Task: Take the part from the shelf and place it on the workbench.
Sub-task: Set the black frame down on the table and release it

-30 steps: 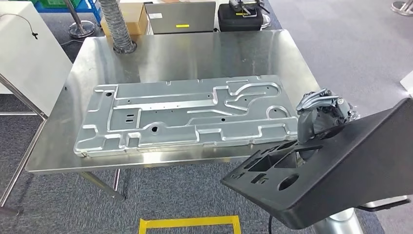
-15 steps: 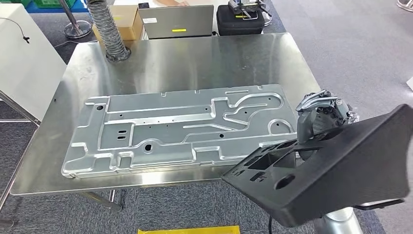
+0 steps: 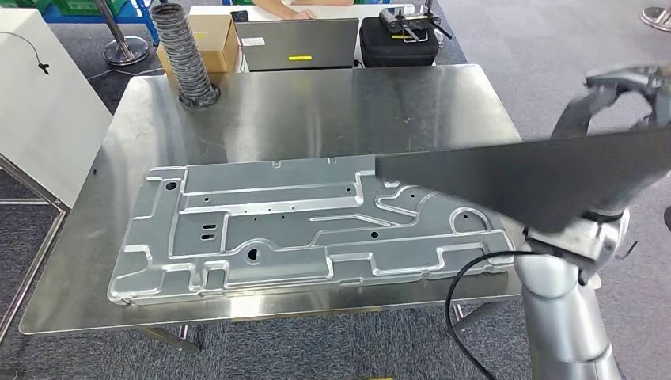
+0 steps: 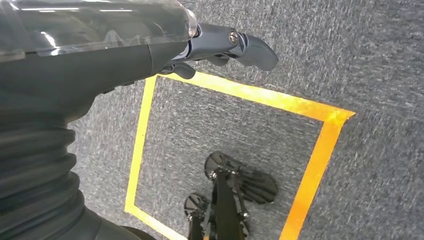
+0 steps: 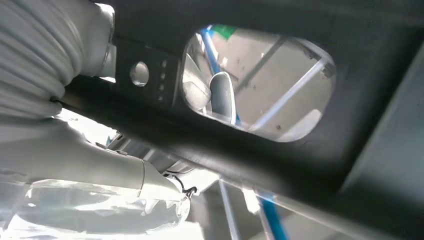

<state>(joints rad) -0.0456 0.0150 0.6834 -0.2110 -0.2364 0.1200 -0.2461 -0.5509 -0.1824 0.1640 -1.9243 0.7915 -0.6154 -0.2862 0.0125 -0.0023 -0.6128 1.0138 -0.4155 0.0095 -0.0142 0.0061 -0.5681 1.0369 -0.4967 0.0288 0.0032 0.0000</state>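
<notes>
Even, bright overhead light fills the head view. The brushed stainless steel workbench top (image 3: 316, 103) carries broad soft glare, strongest towards its far edge. The flat black plastic part (image 3: 538, 178) is smeared by motion blur, as are the fingers (image 3: 625, 79) of the right hand above it. In the right wrist view the part is dark against a blown-out bright background. The left wrist view is sharp, evenly lit.
</notes>
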